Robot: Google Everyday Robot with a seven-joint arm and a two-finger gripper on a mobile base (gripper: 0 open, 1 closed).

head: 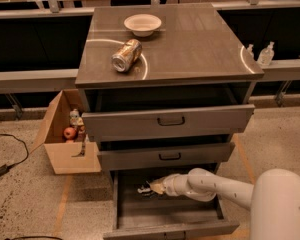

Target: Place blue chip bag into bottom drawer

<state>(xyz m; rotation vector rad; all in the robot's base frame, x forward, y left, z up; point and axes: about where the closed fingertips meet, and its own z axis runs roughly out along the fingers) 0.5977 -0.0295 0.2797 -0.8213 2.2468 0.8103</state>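
Note:
The bottom drawer (165, 230) of the grey-brown cabinet is pulled out wide, with its flat front panel nearest the camera. My gripper (146, 189) reaches in from the right on the white arm (215, 186). It is low inside the drawer at its back left, just under the middle drawer. A small dark shape with white patches (142, 189) sits at the gripper's tip. It may be the blue chip bag, but I cannot tell whether it is held or lying on the drawer floor.
The top drawer (170, 121) and middle drawer (167, 156) stand partly pulled out above the arm. A gold-brown can (126, 55) and a white bowl (142, 24) are on the cabinet top. An open cardboard box (65, 134) stands on the floor at the left.

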